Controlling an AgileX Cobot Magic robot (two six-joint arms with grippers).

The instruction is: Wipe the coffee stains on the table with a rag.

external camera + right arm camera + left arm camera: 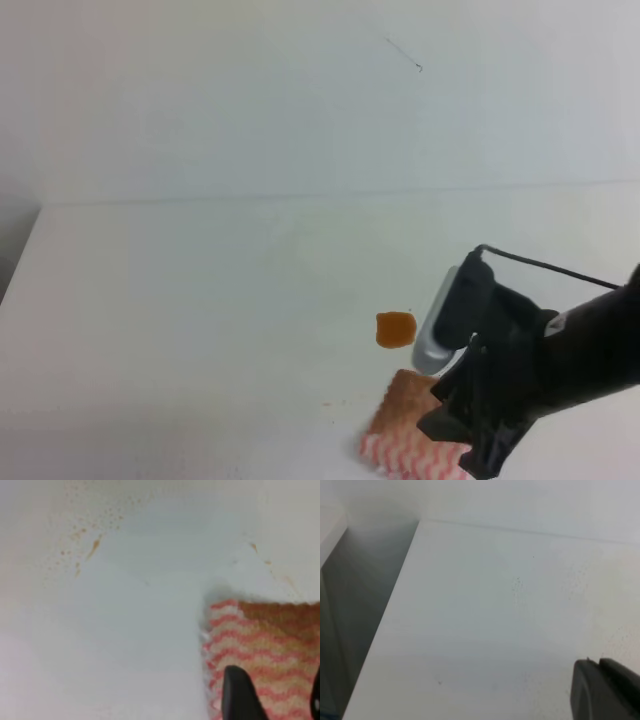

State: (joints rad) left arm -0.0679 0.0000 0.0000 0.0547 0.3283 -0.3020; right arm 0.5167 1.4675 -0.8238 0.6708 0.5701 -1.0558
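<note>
Table (200,300) stretches white and mostly bare, with the striped rag (405,440) lying flat at its near edge. Right gripper (272,700) hovers over the rag, jaws spread, holding nothing. Coffee stain (396,329) sits just beyond the rag; a shallow pinch could let the cloth slip and smear.

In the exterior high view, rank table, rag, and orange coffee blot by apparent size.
1. The table, largest by far.
2. The rag, partly hidden under the right gripper and cut off by the frame edge.
3. The orange coffee blot, clearly smallest.
</note>
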